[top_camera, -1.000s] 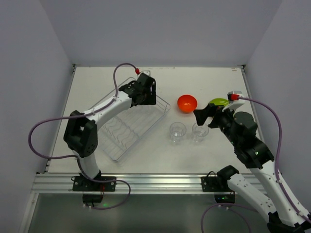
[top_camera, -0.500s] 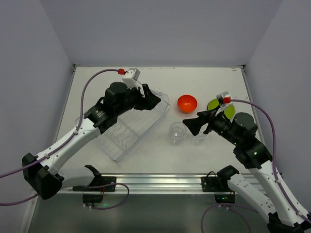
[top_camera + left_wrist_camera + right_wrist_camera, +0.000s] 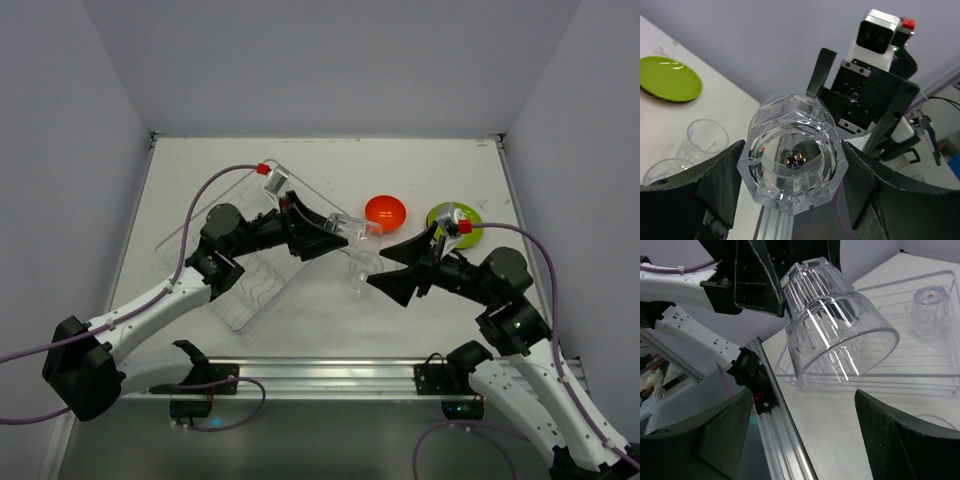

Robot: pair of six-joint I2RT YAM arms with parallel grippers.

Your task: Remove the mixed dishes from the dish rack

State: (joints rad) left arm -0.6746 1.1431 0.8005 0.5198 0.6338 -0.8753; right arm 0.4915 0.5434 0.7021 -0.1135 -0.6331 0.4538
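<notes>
My left gripper (image 3: 345, 235) is shut on a clear tumbler (image 3: 350, 228) and holds it on its side in the air, past the right edge of the see-through dish rack (image 3: 232, 292). In the left wrist view the tumbler's base (image 3: 795, 160) sits between my fingers (image 3: 720, 185). My right gripper (image 3: 400, 268) is wide open and empty, facing the tumbler's mouth (image 3: 840, 332) from the right, apart from it. Another tumbler (image 3: 929, 305) stands in the rack (image 3: 940, 357). Two tumblers (image 3: 707, 137) stand on the table. The orange-red bowl (image 3: 385, 211) and the lime-green plate (image 3: 452, 220) lie on the table.
The white table ends at a metal rail (image 3: 320, 375) at the near edge, also in the right wrist view (image 3: 785, 440). Grey walls close in the left, back and right. The right arm's wrist camera (image 3: 877, 35) faces my left gripper at close range.
My left gripper has swung right and toward the near side from the rack's far corner, carrying the tumbler. My right gripper has moved left and nearer, toward it, jaws spread wide.
</notes>
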